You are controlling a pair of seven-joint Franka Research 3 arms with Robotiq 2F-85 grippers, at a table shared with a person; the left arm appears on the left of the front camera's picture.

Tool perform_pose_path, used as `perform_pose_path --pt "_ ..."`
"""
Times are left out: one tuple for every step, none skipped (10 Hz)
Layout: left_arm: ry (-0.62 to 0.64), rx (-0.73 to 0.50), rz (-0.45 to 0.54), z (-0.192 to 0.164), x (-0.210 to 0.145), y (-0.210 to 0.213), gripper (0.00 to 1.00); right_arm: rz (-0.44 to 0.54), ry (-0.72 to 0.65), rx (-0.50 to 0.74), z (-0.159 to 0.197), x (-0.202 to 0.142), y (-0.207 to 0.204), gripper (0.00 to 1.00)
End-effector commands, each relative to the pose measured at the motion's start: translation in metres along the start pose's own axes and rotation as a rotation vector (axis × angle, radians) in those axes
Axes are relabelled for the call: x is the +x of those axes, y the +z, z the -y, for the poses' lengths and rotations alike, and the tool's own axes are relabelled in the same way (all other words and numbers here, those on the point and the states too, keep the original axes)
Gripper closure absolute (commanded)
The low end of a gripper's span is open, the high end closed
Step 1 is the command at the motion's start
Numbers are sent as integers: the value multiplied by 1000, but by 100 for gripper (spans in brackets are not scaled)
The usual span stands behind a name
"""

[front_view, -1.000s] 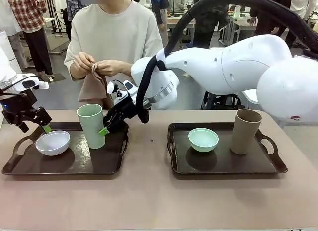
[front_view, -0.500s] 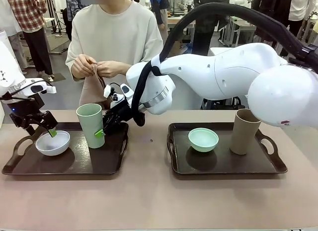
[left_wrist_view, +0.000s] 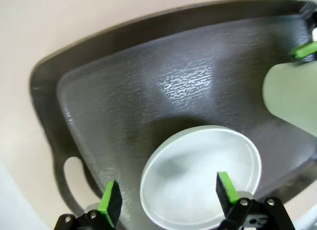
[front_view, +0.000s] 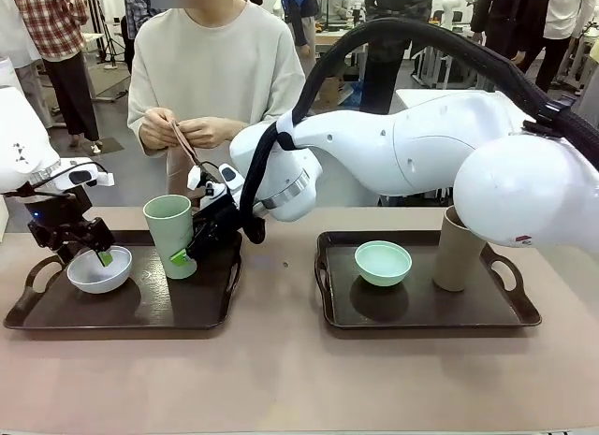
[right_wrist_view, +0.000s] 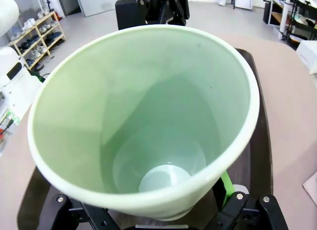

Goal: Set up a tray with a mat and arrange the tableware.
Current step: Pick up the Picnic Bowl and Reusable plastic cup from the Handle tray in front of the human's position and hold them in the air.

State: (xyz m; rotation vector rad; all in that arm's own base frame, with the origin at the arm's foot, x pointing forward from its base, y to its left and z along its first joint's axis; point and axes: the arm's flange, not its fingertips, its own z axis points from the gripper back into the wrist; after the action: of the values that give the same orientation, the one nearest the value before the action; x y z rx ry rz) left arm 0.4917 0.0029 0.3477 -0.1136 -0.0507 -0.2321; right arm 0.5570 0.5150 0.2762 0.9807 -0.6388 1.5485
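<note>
Straddling white bowl [left_wrist_view: 198,180], left claw [left_wrist_view: 167,200] gapes; right claw [front_view: 182,255] clasps pale-green tumbler [front_view: 168,224].

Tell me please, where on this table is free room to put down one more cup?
Free: the table strip between left tray and right tray, and the wide strip in front of both. Also the left tray's front, right of the white bowl. Crowded: around that bowl and the green tumbler, where left gripper and right gripper work.
</note>
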Motion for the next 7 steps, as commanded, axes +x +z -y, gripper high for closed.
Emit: perform_pose_path --pt "24 28 -23 -7 8 -4 0 -2 4 10 15 6 -7 0" --pt "30 25 -28 -9 8 -6 0 -3 8 11 15 6 -8 0" --pt "42 25 -44 -11 8 -9 0 4 10 11 15 7 -8 0" --pt "48 28 -50 -12 7 -13 0 8 31 10 14 4 -7 9" --pt "47 38 -61 -12 9 -13 56 11 37 14 15 5 -6 59" --pt "52 39 -59 -13 7 -13 56 12 41 16 15 4 -7 68" --pt "55 42 -59 -14 8 -11 100 14 43 15 16 4 -6 100"
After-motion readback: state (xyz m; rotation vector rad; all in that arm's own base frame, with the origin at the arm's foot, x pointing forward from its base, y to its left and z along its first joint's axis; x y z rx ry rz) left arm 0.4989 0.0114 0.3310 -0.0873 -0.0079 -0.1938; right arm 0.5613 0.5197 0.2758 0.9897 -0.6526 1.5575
